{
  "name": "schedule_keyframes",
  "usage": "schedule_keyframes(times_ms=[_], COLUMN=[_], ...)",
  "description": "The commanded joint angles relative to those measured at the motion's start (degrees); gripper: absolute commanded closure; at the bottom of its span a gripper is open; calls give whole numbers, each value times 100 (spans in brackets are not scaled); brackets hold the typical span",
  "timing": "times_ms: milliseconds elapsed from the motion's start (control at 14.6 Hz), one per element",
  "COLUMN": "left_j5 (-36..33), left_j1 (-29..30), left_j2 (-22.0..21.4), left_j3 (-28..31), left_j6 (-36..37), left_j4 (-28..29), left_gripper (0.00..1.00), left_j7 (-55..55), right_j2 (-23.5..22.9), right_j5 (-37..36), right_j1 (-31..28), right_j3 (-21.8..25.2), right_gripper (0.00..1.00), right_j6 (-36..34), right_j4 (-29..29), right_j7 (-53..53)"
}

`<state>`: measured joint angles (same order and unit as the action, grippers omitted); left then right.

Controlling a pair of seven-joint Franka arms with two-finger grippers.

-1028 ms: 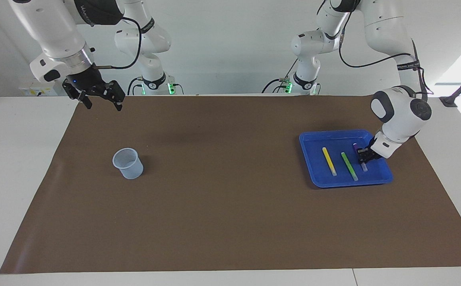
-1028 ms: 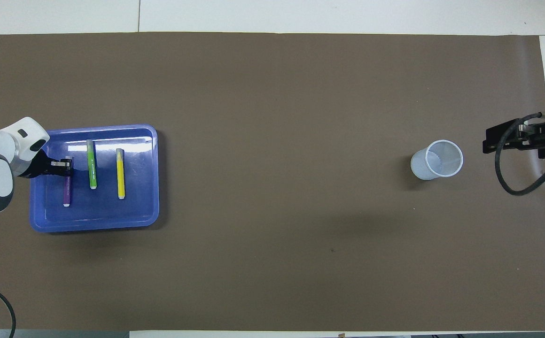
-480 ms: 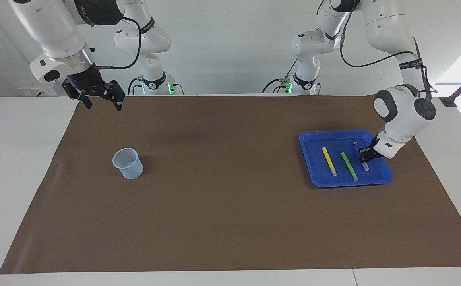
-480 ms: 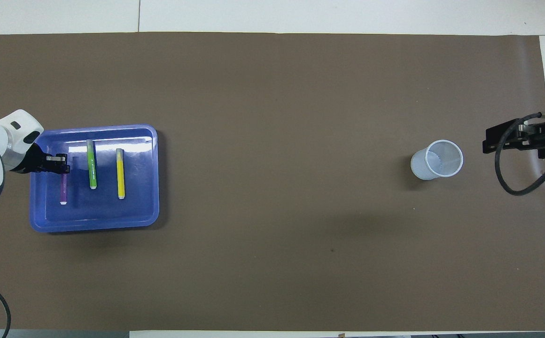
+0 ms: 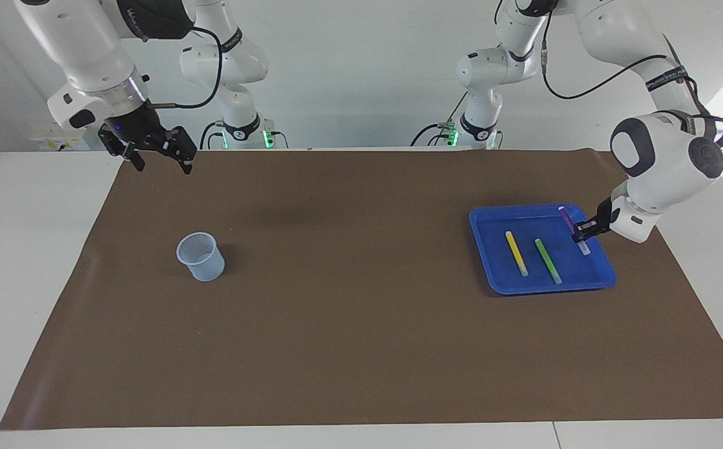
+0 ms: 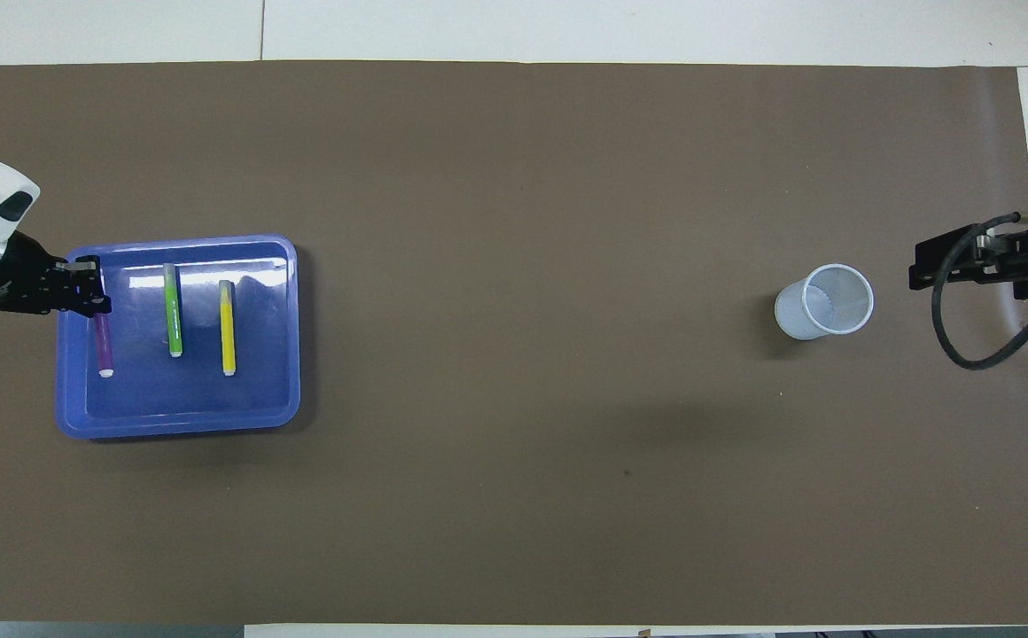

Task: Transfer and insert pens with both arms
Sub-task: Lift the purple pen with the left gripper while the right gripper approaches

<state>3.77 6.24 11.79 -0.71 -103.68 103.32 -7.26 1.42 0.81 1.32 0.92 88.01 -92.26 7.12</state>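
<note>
Progress on the pen task is at its very start: the translucent cup (image 5: 201, 255) stands empty on the brown mat (image 5: 361, 324) covering the counter, well apart from the blue tray (image 5: 492, 280), toward the right arm's end.

Three pens are in view. The yellow pen (image 5: 516, 253) and the green pen (image 5: 548, 261) lie flat and side by side inside the blue tray, not touching. The purple pen (image 5: 566, 217) is pinched in the left gripper (image 5: 581, 231), whose fingers are closed tight on its middle. It appears raised over the tray, above the tray edge that lies toward the left arm's end, with its pale tip pointing down and away from the robots.

The right gripper (image 5: 159, 159) waits in the air, fingers spread wide and holding nothing, over the mat's end on the right arm's side and far from the tray.

Judging by this, one pen is picked up, none has been handed over or inserted, and all three remain to go in.

Count: three pens, one tray, one cup, two large arms; two smaller arms (image 5: 237, 81) stand idle at the wall.
</note>
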Motion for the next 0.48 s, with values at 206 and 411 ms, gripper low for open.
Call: schedule_keyframes(times_ms=[206, 411], left_j5=[1114, 1923], left_j1=[-641, -677], left_j2=[-509, -826], left_j3=[-95, -218], left_j6=[929, 964], left_j4=[-445, -339], left_gripper=[100, 100], left_j7=[-3355, -4770], right_j2=[51, 69], right_j5=[112, 707], right_j1=[122, 131], right_j3=[-83, -83], right_gripper=[0, 0], right_j6=[146, 365], right_j4=[-82, -186], right_j7=[-44, -18])
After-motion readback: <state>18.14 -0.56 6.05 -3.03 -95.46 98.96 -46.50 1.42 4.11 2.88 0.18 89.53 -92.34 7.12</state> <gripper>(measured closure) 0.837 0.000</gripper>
